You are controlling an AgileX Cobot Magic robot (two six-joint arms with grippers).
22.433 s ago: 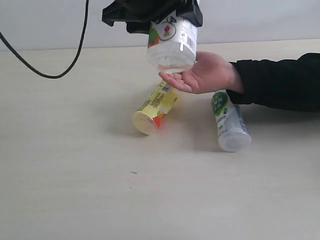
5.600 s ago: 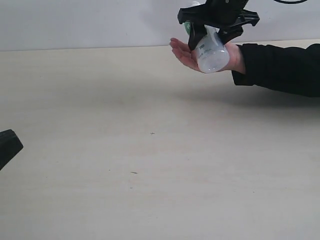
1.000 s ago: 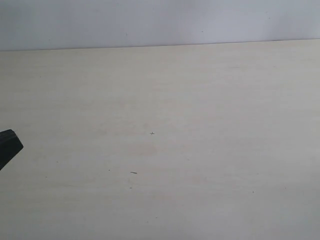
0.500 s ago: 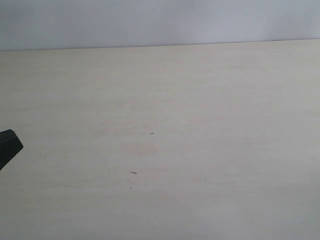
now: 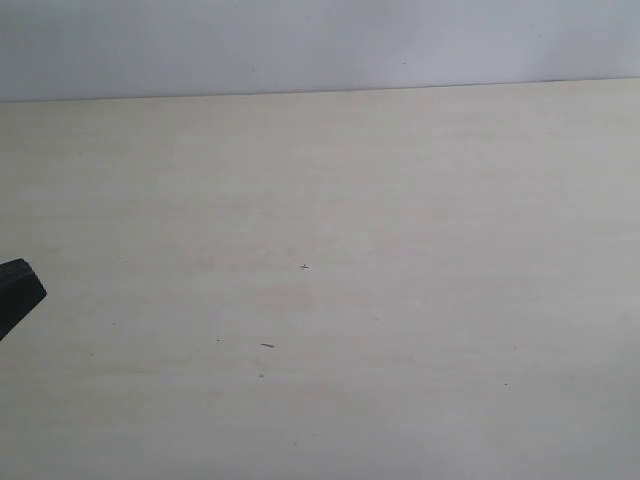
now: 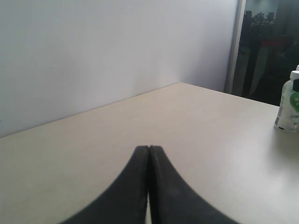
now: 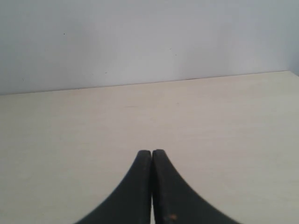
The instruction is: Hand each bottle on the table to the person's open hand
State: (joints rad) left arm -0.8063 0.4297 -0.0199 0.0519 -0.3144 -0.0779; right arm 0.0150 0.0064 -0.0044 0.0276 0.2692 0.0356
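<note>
The pale beige table (image 5: 400, 200) carries no bottle in the exterior view, and the person's hand is out of view. A black tip of my left gripper (image 5: 15, 290) pokes in at that view's left edge. In the left wrist view my left gripper (image 6: 149, 148) is shut with nothing in it, well above the table (image 6: 93, 140). One bottle (image 6: 290, 102), clear with a green-white label, stands upright far off at that view's edge. My right gripper (image 7: 152, 152) is shut and empty over the table (image 7: 210, 107) in the right wrist view.
A plain white wall (image 5: 300, 40) runs along the table's far edge. In the left wrist view a dark glass opening (image 6: 268, 46) lies beyond the table's corner. A few tiny dark specks (image 5: 266, 345) mark the table.
Since earlier, my left gripper has moved sideways and closed. Earlier, the right gripper set a bottle into the person's hand; hand and gripper have since left the exterior view.
</note>
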